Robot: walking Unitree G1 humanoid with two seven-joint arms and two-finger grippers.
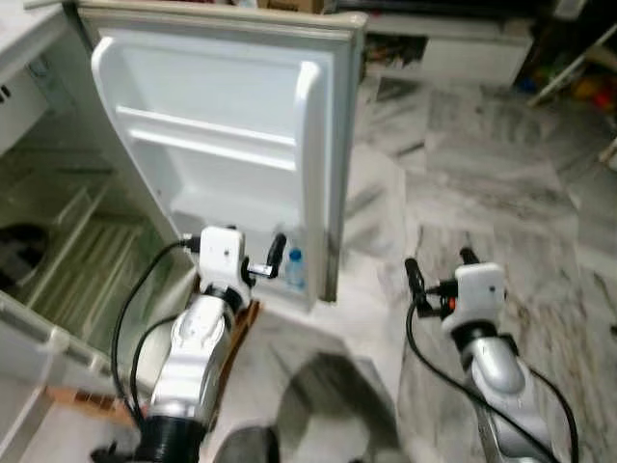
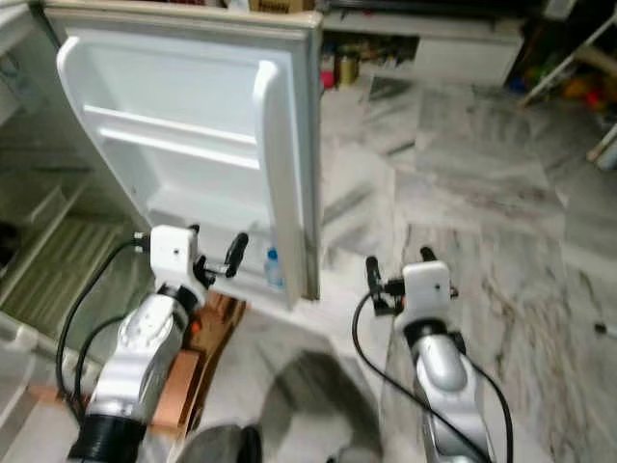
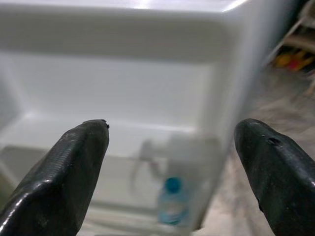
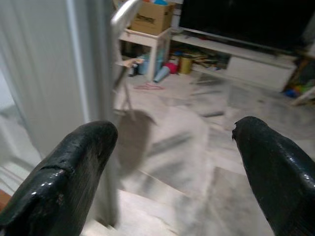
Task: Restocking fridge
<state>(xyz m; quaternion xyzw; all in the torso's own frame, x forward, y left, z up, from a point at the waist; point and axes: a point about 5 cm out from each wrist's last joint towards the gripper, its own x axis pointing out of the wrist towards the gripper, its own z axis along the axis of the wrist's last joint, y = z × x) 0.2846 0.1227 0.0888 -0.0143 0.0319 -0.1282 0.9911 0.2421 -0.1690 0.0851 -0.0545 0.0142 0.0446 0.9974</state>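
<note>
The white fridge door stands wide open, its upper shelves bare. A small water bottle with a blue cap stands upright in the door's bottom shelf, also seen as the bottle. My left gripper is open just in front of that shelf, a little left of the bottle, holding nothing. My right gripper is open over the marble floor, right of the door's edge, with nothing between its fingers.
The fridge body with its wire shelf lies at the left. A brown cardboard box sits on the floor under my left arm. Marble floor stretches right; a low white TV cabinet and clutter stand far off.
</note>
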